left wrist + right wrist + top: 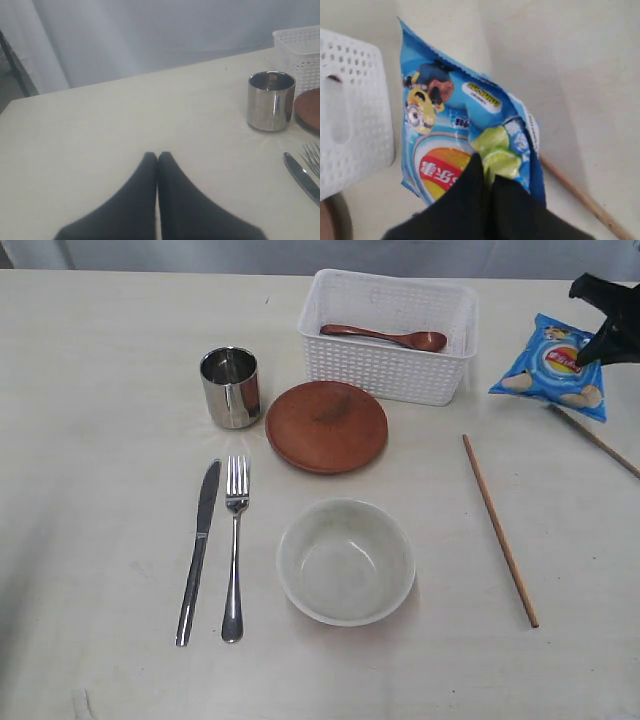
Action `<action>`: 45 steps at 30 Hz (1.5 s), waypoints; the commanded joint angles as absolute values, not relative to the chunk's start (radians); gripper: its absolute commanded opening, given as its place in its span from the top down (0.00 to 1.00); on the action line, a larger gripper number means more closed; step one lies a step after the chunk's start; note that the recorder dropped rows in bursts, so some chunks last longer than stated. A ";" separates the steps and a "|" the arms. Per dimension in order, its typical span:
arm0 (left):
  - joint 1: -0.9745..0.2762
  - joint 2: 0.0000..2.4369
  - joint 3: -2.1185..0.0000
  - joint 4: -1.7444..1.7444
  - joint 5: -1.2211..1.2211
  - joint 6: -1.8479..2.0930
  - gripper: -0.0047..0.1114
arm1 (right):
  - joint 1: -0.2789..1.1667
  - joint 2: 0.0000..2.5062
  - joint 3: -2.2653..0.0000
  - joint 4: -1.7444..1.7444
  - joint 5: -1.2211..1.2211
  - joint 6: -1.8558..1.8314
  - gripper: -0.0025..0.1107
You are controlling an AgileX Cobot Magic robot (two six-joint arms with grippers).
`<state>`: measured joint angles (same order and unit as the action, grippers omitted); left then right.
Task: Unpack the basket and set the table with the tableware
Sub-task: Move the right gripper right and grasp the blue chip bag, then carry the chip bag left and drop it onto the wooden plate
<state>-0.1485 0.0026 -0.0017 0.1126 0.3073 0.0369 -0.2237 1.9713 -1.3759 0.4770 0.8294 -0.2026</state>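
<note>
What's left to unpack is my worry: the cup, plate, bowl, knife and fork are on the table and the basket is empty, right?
Not quite. The basket is not empty: the wooden spoon lies inside it, as the exterior view shows. The cup, plate, bowl, knife and fork are on the table.

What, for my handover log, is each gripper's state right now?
Left gripper: closed, holding nothing.
Right gripper: closed on the chips bag, gripping its edge.
</note>
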 commanded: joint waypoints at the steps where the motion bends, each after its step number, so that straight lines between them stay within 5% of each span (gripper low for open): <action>1: -0.143 0.000 0.000 0.101 0.299 0.033 0.96 | -0.216 1.856 -1.299 0.539 0.917 -0.272 0.97; 7: -0.143 0.000 0.000 0.101 0.299 0.033 0.96 | -0.129 1.705 -1.085 0.714 0.926 -0.404 0.97; 13: -0.143 0.000 0.000 0.101 0.299 0.033 0.96 | 0.123 1.659 -1.016 0.774 0.881 -0.420 0.97; 21: -0.143 0.000 0.000 0.105 0.299 0.033 0.96 | 0.417 1.659 -1.044 0.772 0.392 -0.448 0.97; 31: -0.143 0.000 0.000 0.105 0.299 0.033 0.96 | 0.481 1.764 -1.069 0.776 0.323 -0.451 0.97; 34: -0.143 0.000 0.000 0.105 0.299 0.033 0.96 | 0.481 1.795 -1.102 0.776 0.403 -0.498 0.88; 40: -0.143 0.000 0.000 0.105 0.299 0.033 0.96 | 0.481 1.819 -1.166 0.776 0.424 -0.495 0.53; 45: -0.143 0.000 0.000 0.105 0.299 0.033 0.96 | 0.479 1.816 -1.242 0.747 0.467 -0.486 0.51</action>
